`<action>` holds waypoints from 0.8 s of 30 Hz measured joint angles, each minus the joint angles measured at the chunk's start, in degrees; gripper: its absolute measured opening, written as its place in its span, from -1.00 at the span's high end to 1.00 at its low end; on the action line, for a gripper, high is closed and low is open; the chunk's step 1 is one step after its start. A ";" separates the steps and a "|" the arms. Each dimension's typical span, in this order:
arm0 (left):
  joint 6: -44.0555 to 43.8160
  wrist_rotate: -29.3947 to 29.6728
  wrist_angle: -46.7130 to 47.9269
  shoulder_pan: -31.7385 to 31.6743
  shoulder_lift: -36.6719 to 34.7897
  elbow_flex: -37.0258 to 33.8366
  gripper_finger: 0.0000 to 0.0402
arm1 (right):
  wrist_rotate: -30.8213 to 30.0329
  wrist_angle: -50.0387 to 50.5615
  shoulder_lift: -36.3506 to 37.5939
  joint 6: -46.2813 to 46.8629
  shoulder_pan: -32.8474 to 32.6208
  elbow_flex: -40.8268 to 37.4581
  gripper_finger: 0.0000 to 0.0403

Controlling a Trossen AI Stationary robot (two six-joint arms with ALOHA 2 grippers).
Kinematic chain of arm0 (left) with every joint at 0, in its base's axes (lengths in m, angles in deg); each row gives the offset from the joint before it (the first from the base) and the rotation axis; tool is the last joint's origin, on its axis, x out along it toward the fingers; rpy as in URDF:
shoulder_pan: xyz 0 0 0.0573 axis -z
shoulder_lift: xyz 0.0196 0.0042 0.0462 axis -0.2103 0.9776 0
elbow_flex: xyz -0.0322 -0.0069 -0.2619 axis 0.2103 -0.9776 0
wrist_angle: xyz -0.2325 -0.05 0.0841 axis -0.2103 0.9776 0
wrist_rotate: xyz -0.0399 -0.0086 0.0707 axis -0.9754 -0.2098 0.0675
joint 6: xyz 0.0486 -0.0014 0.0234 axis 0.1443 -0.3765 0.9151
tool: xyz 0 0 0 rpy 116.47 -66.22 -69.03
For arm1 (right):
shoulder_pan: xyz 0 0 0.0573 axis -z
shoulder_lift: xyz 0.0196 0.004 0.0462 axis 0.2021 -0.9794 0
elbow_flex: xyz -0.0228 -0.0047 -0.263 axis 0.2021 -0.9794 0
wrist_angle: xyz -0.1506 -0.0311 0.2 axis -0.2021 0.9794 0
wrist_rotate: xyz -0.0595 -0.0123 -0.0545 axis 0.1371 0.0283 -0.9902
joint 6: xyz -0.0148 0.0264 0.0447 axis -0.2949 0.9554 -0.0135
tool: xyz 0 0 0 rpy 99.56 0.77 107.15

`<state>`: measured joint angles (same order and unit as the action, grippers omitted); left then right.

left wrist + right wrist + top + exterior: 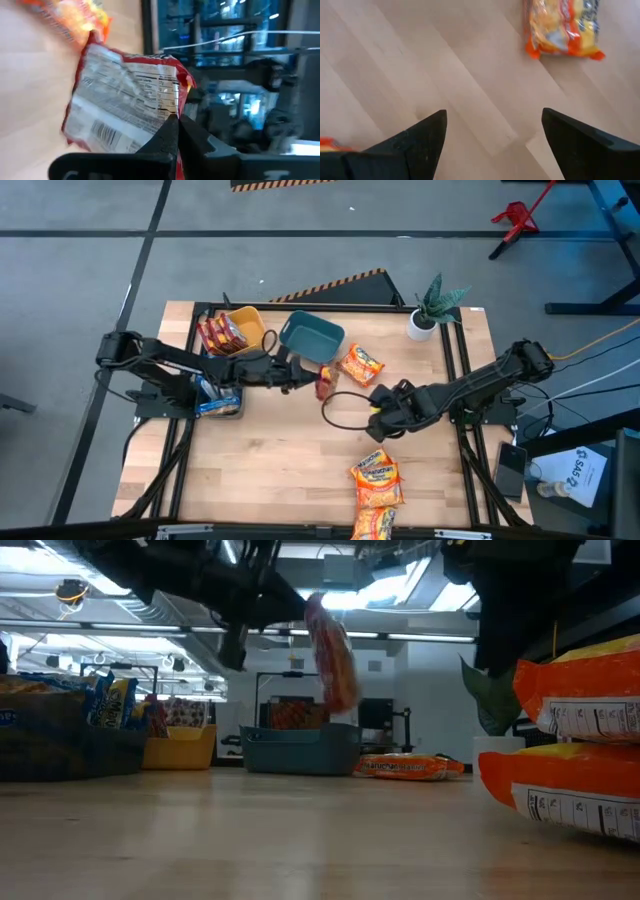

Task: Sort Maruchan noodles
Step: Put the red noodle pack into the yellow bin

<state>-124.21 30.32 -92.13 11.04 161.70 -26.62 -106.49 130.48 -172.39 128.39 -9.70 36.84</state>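
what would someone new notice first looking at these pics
First, the red noodle packet dangling in the air from the left gripper, whose fingers are pinched shut on its edge, just beside the teal bin near the table's middle. Next, the right gripper hovering open over bare wood, with an orange packet lying flat between it and the bin. Last, the stack of orange packets at the table's near edge.

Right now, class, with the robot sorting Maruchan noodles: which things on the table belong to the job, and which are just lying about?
Belong to the job:
red packet, pinched in the left gripper
orange packet beside the teal bin
orange packets at the near edge
yellow bin holding red packets
right gripper, open

Lying about:
potted plant
black cable
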 joint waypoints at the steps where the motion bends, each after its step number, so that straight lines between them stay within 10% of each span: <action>1: 0.01 0.13 -0.71 -0.20 -0.04 0.11 0.99 | -0.50 -0.95 0.00 -0.02 0.00 -0.37 -0.56; 24: 8.90 3.23 7.55 -16.48 -16.03 0.09 1.00 | -6.50 -2.02 7.08 1.84 0.00 -1.39 -0.56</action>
<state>-115.31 33.56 -84.57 -5.45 145.67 -26.54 -112.99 128.45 -165.31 130.22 -9.70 35.45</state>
